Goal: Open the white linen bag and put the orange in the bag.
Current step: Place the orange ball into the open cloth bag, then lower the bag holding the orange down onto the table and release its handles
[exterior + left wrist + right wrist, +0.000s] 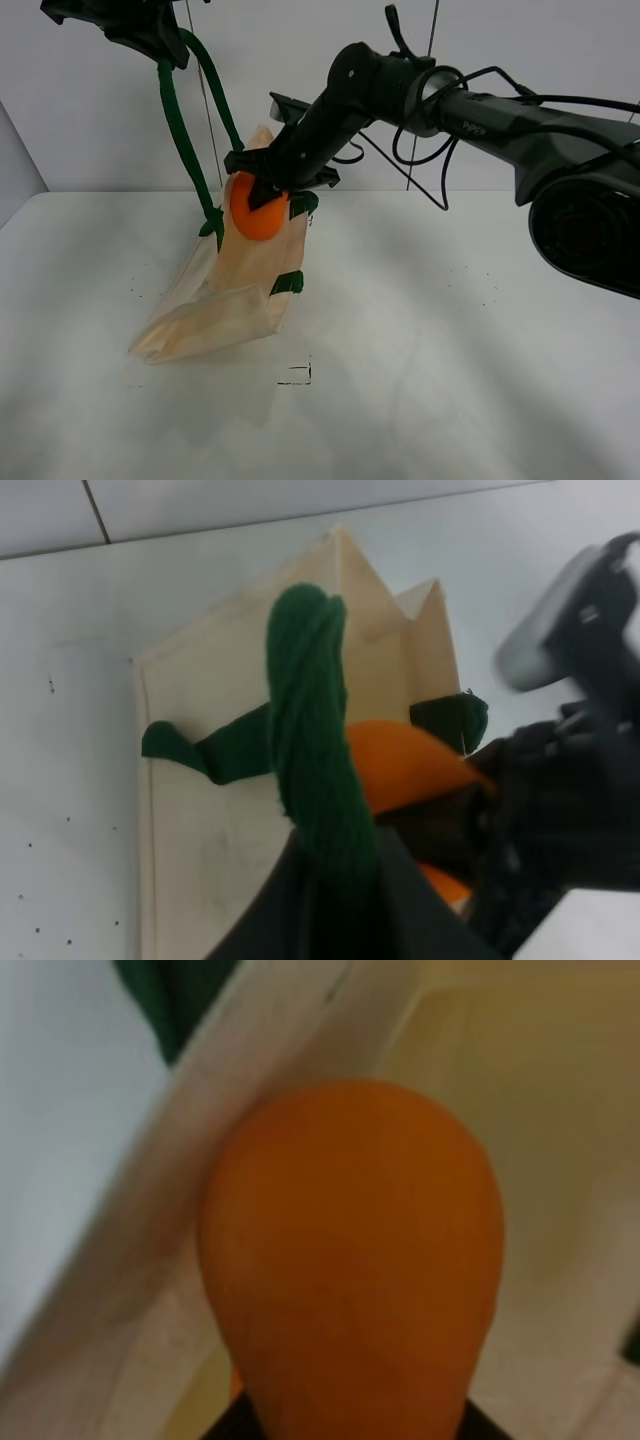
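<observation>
Orange (350,1260) sits clamped in my right tool (268,192) at the bag (225,300) mouth; my left tool (163,55) holds one strap (182,130) high. Release too early, or let that strap slip, and it could roll out onto the worktop (450,350).

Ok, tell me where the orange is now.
The orange is left of centre in the exterior high view, held by the right gripper at the mouth of the white linen bag.

Lab setup; bare white table (450,330); plain white wall (90,110) behind
</observation>
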You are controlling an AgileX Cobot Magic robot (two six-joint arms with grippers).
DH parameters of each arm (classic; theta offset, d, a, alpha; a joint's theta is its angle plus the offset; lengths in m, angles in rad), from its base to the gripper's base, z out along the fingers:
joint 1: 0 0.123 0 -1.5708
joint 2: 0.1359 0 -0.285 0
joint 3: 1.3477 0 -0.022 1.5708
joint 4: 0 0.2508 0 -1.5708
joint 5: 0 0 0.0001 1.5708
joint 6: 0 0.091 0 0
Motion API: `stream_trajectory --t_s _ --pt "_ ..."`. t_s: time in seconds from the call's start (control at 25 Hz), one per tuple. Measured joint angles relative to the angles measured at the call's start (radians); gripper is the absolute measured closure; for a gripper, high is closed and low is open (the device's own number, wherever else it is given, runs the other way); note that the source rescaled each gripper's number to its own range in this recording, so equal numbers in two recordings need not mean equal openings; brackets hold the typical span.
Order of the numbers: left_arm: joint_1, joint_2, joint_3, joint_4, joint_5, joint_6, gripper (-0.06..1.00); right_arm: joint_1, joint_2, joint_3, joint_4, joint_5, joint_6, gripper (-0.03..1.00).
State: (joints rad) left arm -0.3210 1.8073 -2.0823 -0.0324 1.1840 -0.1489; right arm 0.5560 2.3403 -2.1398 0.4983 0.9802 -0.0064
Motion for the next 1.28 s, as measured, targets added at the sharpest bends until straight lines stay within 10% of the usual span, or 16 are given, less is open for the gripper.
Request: stream_trajectory --t_s 0.16,0.32,0.44,0.92,1.28 --pt "0.0 0.0 0.0 0.0 0.0 0.0 0.94 0.007 0.027 0.0 0.007 -0.011 0.0 0.92" --pt "0.0 0.0 0.0 0.0 0.0 0.0 0.94 0.008 0.028 0.0 0.015 -0.011 0.0 0.25" --pt "0.0 0.0 0.0 0.0 0.0 0.0 0.94 0.008 0.028 0.0 0.014 0.011 -0.007 0.02" --pt "0.0 0.0 0.0 -0.002 0.0 0.0 0.94 0.007 -0.026 0.0 -0.398 0.231 0.096 -0.03" --pt "0.0 0.0 0.0 -0.002 0.0 0.0 0.94 -0.113 -0.026 0.0 -0.498 0.236 0.107 -0.03"
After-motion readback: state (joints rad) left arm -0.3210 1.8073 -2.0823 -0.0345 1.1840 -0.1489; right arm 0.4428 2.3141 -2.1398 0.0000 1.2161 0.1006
